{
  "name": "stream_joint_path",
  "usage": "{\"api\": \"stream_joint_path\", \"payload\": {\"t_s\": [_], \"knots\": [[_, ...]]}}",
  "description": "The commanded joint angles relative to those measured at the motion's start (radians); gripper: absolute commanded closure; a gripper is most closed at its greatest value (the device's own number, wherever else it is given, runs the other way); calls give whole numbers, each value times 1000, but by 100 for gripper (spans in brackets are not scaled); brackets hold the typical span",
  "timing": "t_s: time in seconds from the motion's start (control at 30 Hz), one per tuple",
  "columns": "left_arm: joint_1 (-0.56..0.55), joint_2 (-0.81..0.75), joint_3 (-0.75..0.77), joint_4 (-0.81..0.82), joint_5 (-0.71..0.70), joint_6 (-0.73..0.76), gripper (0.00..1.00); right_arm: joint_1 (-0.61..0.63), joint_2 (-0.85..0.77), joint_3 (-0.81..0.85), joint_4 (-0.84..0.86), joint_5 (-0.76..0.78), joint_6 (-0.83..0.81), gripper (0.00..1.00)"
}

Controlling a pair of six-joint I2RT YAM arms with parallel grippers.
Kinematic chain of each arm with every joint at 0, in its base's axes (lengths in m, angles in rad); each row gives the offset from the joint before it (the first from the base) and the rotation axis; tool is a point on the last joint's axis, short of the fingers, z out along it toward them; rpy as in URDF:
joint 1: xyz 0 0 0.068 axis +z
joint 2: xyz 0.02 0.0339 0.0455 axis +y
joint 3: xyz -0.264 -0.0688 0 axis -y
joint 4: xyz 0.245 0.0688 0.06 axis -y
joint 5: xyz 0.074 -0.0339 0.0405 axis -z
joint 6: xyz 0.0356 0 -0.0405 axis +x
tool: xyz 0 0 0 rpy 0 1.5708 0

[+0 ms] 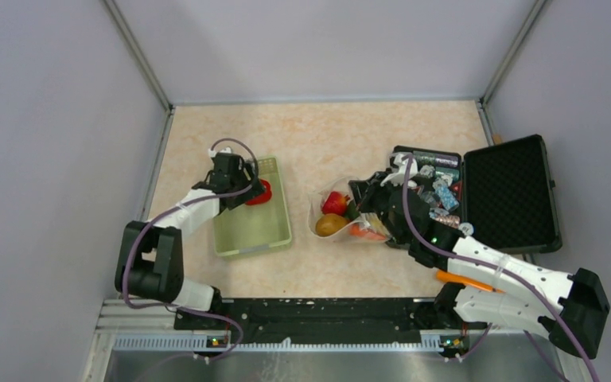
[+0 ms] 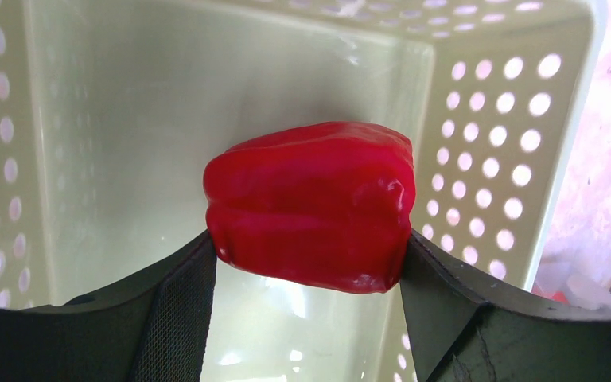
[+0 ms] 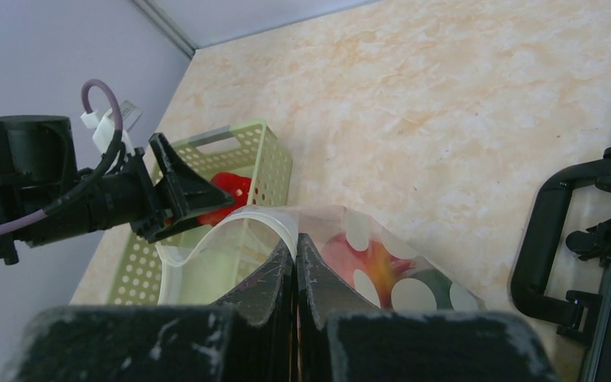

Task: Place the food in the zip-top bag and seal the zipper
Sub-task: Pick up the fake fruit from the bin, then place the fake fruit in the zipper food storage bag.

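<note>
- Left end effector [image 2: 309, 253] is clamped on the pepper [image 2: 310, 207], at the basket's [image 2: 477, 119] far end.
- Right end effector [image 3: 296, 256] is closed on the floppy bag's [image 3: 382, 270] rim, mid-table [image 1: 326, 143].
- Pepper looks light, stiff and slippery; its flat sides suit gripping.

Noted: red pepper [image 2: 310, 207] glossy, smooth plastic; basket [image 2: 485, 135] matt perforated plastic; zip-top bag [image 3: 398, 274] clear film; worktop [image 1: 326, 135] smooth, marbled.

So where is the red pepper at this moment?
Top view, left side: the red pepper sits between the jaws of the left gripper at the pale green basket, with the zip-top bag to its right.
</note>
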Motion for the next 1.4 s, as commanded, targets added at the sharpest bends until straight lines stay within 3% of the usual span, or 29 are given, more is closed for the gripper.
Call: {"api": "stream_joint_path", "payload": {"t_s": [0.0,0.33,0.67,0.93,1.17,1.37], "knots": [[-9,-104,-75,-13,14,-18,46,-5,25,44,43,0,2,100],[-11,-346,-117,-86,59,10,48,-5,59,74,42,-30,-4,100],[-10,-474,-111,-115,152,38,48,-5,60,66,40,-23,1,100],[-15,-630,-150,-35,422,24,46,-5,93,73,53,-39,6,100],[-23,-734,-48,-36,659,56,43,-4,103,82,48,-44,15,100],[-126,-730,13,-26,781,68,40,-4,105,89,53,-50,19,100]]}}
